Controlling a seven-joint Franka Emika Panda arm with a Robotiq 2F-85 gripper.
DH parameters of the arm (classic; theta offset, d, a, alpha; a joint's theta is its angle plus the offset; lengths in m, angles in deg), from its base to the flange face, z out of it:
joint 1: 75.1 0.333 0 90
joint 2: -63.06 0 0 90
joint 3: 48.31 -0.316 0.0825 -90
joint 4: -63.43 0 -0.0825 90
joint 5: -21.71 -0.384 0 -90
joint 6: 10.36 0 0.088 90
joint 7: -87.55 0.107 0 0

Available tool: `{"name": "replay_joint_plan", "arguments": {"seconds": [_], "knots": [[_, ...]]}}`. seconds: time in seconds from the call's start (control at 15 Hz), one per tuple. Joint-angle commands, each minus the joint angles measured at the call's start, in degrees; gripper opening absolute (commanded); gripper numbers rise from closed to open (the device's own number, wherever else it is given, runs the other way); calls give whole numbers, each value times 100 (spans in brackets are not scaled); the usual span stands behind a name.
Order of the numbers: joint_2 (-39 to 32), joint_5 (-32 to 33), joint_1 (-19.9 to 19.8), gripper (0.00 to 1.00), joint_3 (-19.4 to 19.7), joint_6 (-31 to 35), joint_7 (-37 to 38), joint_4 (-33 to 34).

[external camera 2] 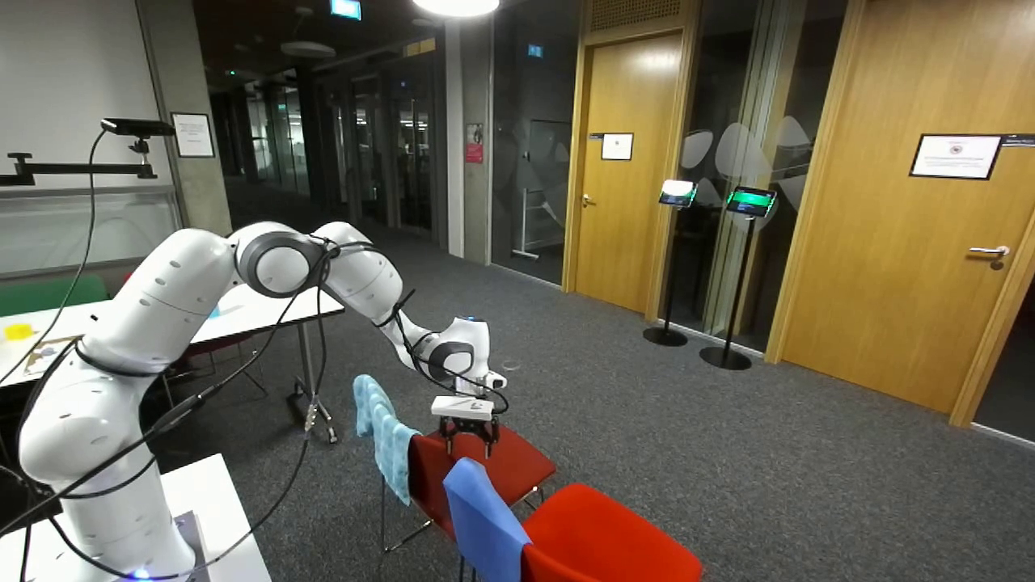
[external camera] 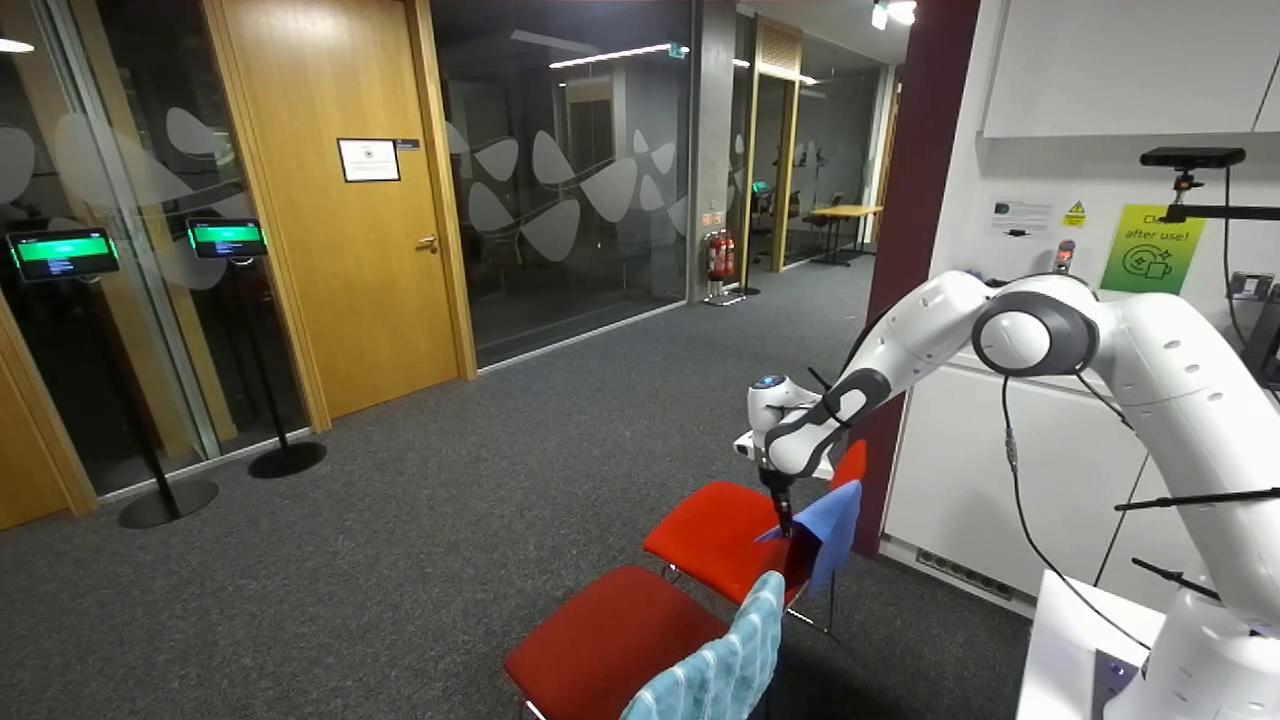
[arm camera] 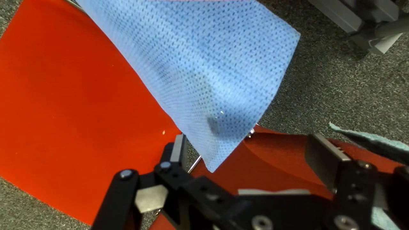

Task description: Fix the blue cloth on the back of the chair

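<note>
Blue over red: see the cloth (external camera 2: pixel 487 517) draped over the back of the bright red chair (external camera 2: pixel 618 535), near in an exterior view. Now catch the gripper (external camera 2: pixel 469 453) beyond, with fingers (arm camera: pixel 322 156) spread wide and a cloth corner between them in the wrist view.

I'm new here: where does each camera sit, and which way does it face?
In an exterior view: camera apart from the arm, nearer the bright red chair, facing a wooden door; arm and gripper show.
In an exterior view: camera likewise apart, nearer the darker red chair, facing a glass wall; arm and gripper show.
Wrist view: on the arm's end, looking down at the blue cloth; only the gripper shows.
Both exterior views share arm, gripper and blue cloth.
</note>
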Motion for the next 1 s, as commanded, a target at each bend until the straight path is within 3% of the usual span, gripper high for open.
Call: {"name": "replay_joint_plan", "arguments": {"seconds": [0.0,0.93], "knots": [[-128,227,16,100,8,-345,159,311],[-262,787,66,100,146,-544,585,498]]}}
